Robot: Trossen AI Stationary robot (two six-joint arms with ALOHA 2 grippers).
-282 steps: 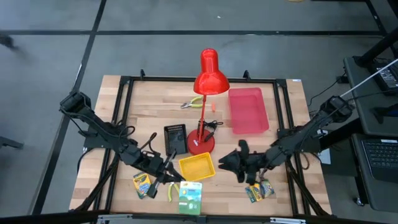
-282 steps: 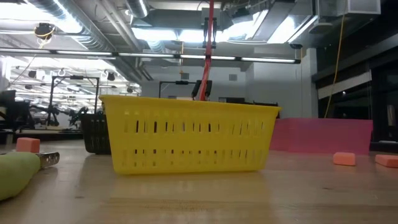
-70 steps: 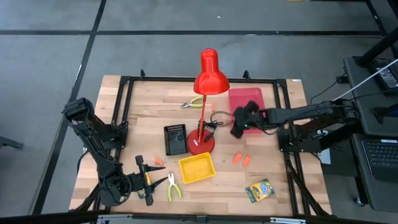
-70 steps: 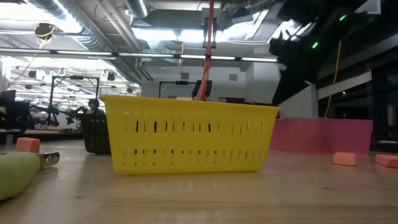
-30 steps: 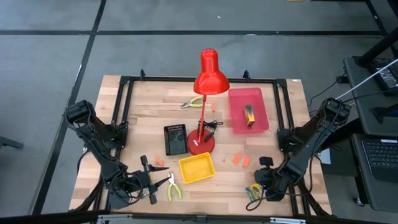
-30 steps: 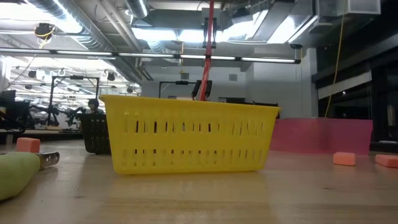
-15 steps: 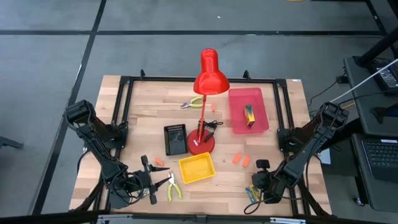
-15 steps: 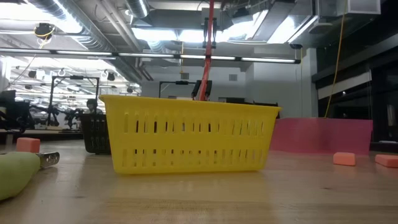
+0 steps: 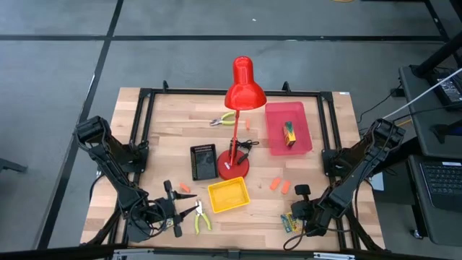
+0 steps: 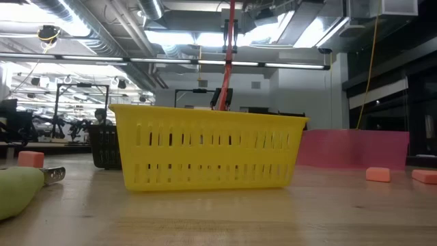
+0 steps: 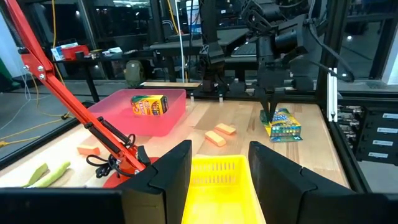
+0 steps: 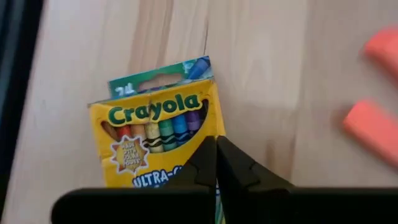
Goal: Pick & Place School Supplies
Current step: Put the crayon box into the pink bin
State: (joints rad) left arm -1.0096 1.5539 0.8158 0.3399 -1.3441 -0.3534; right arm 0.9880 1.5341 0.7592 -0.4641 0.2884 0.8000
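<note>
A yellow-and-green crayon box point(image 9: 290, 222) lies flat on the table near the front right; it also shows in the right wrist view point(image 12: 155, 140) and the left wrist view point(image 11: 283, 123). My right gripper point(image 9: 296, 217) is shut and points down over it, its tips point(image 12: 216, 144) at the box's face. A second crayon box point(image 9: 289, 133) lies in the pink tray point(image 9: 299, 115). My left gripper point(image 9: 177, 210) is open and empty at the front left, beside pliers point(image 9: 200, 217). A second pair of pliers point(image 9: 224, 119) lies at the back. Orange pieces point(image 9: 280, 186) lie loose. My right gripper's shut fingertips point(image 11: 268, 116) come from above, pointing down, at the top face of the crayon box point(image 12: 205, 124), which lies flat on the table. I cannot tell whether they touch it.
The red desk lamp point(image 9: 234, 162) stands mid-table, with a black tray point(image 9: 203, 162) to its left and a yellow tray point(image 9: 228, 195) in front. More orange pieces lie near the left gripper point(image 9: 184, 188) and by the lamp arm point(image 9: 247, 124). A black frame rims the table.
My right gripper has gone a little toward the table's right edge and come down low over the crayon box at the front right.
</note>
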